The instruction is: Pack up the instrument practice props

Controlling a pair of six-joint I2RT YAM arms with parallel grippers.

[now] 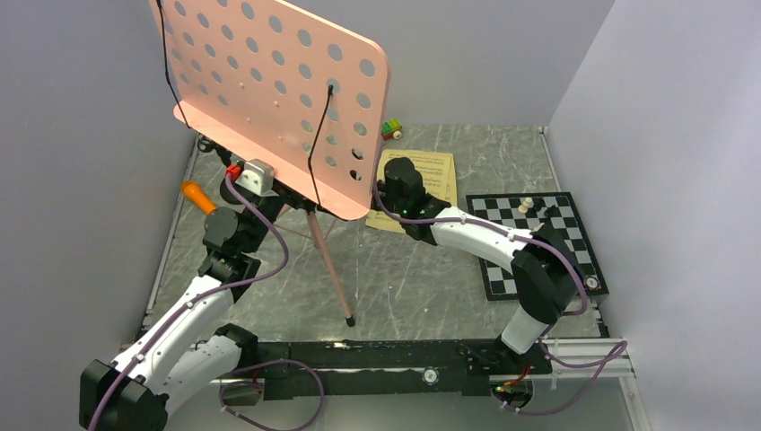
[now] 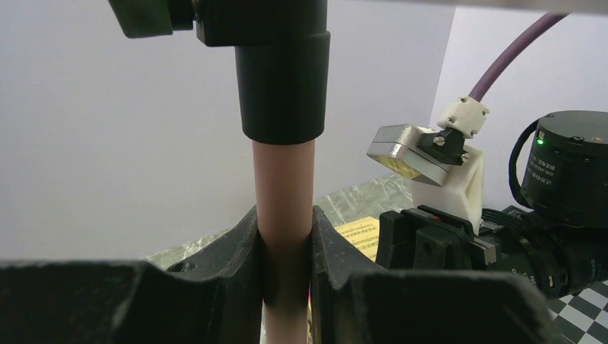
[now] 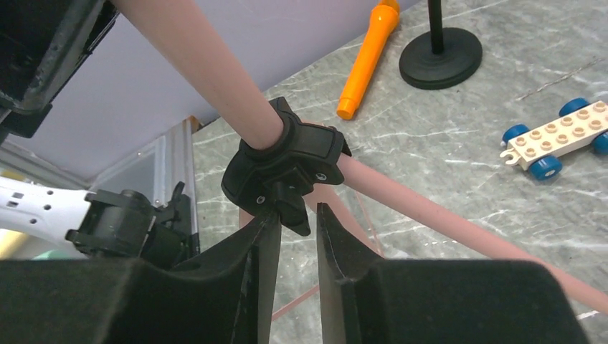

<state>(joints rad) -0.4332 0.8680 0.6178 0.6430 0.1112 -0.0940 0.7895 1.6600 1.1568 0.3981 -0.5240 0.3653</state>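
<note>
walls (image 1: 485,54): plain pale grey | table (image 1: 422,278): grey marbled top | light: even

Top camera looks down from behind — both wrist cameras sit close, sharing the pink stand pole (image 2: 283,186).

Grey marbled worktop (image 1: 413,287). Music stand (image 1: 269,90): one foot down at 6 o'clock. Orange microphone (image 1: 197,196) lying at 9–10 o'clock. Yellow sheet pages (image 1: 435,171) flat at 1 o'clock. Chessboard (image 1: 502,208) at 3 o'clock. Small toy car (image 1: 391,129) at 12 o'clock, far edge. Right wrist view: black mic stand (image 3: 439,57) upright just beside the microphone's head; block car (image 3: 556,136) near it.
</note>
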